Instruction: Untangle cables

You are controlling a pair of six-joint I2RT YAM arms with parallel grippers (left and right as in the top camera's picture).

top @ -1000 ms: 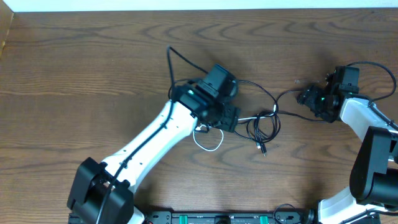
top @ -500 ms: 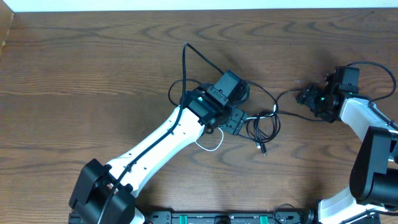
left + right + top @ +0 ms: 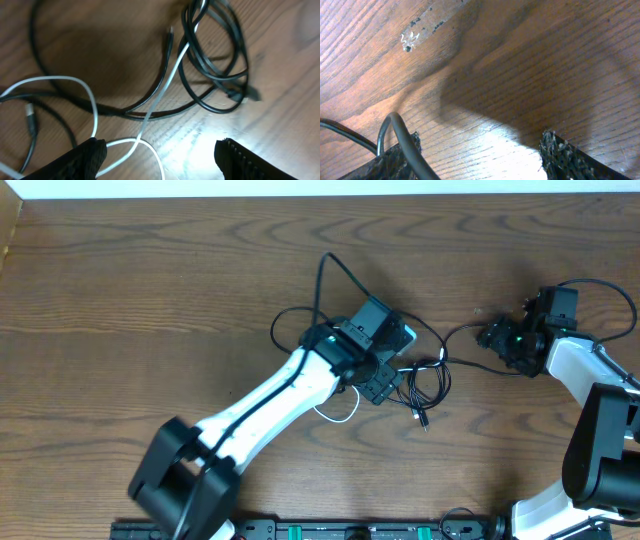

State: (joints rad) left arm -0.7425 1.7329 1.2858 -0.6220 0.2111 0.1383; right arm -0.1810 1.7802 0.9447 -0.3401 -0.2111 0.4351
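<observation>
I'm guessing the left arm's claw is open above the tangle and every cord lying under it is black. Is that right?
Not quite. The left gripper is indeed open above the tangle, but not every cord under it is black. One white cable runs among the black cables. The left wrist view shows this most clearly.

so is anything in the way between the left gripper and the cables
Nothing visible does. The left gripper hangs open right above the white cable and the tangled black cables, which lie uncovered on the table.
</observation>
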